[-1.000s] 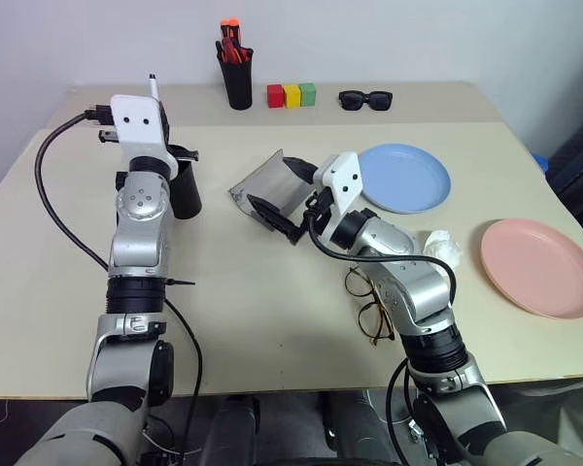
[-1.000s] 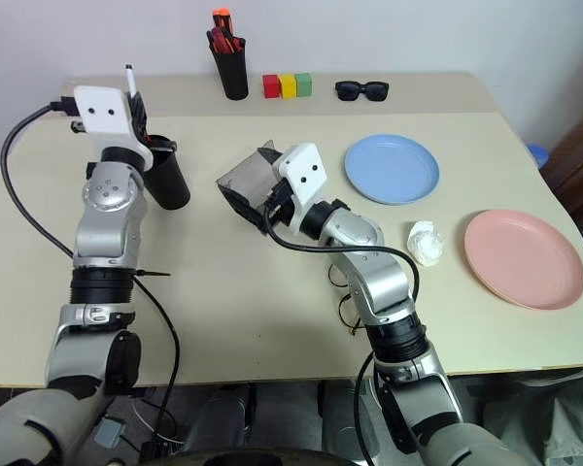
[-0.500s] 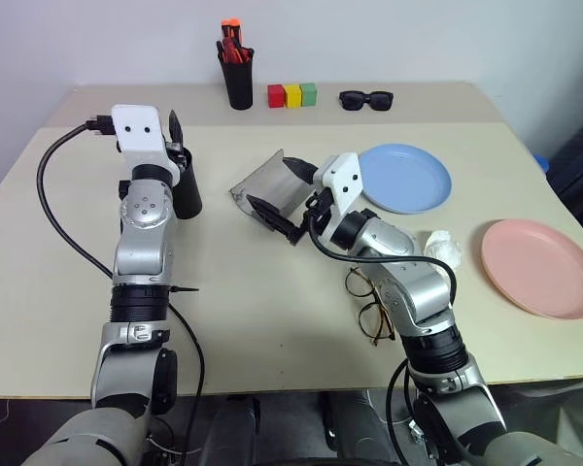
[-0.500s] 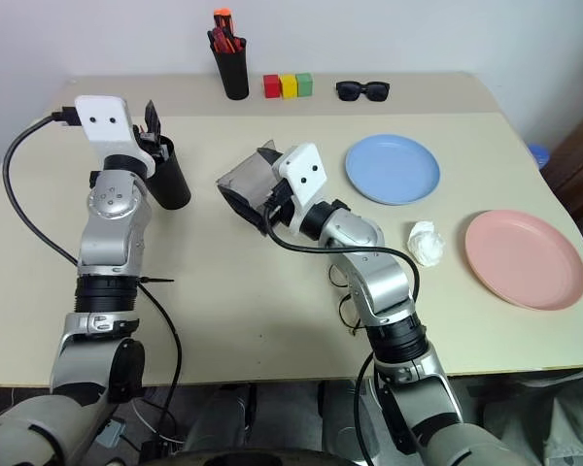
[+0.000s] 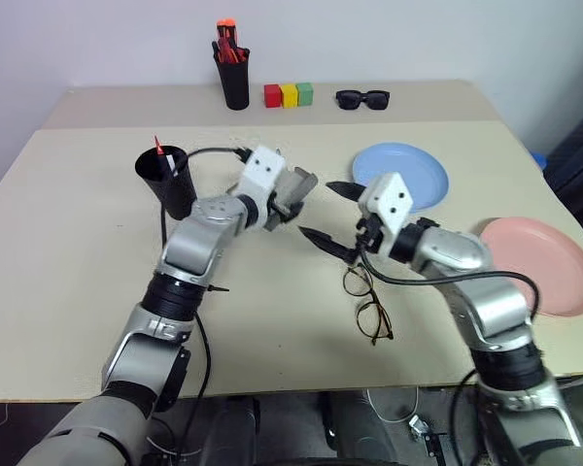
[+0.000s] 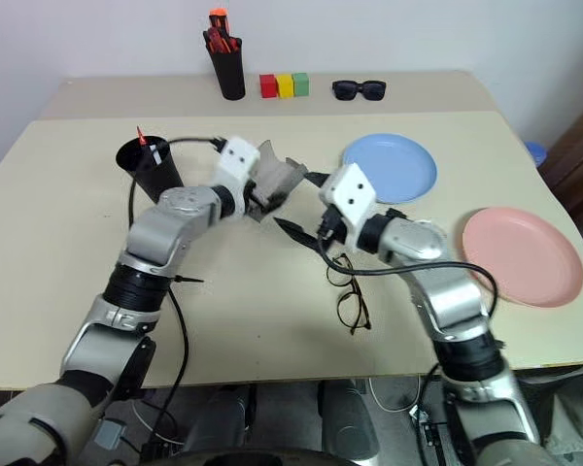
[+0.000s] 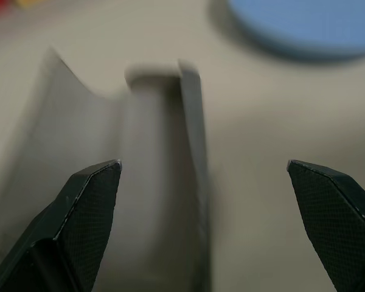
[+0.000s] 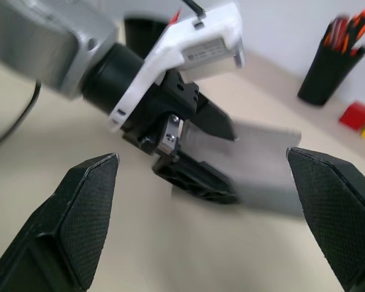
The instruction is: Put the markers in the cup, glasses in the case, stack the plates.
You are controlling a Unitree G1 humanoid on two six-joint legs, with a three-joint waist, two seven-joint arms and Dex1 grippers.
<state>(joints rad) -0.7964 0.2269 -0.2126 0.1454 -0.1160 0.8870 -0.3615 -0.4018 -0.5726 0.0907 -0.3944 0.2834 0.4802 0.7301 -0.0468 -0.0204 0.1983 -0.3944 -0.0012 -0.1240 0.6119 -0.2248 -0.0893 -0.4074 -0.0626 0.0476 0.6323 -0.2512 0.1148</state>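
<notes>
Left tool [image 5: 290, 206]: spread, empty, at the case [image 7: 152, 182].
Right tool [image 5: 332, 216]: spread, empty.
Glasses [image 5: 367, 299]: below your right tool; likely light, fragile. Take the bridge.

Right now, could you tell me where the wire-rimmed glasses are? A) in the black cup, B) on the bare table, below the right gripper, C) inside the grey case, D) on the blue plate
B: the glasses lie on the table, outside the case.

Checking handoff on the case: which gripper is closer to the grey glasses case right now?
Left. The left gripper is right at the open case, jaws spread wide. The right gripper hovers beside it, toward the glasses, jaws open too.
</notes>
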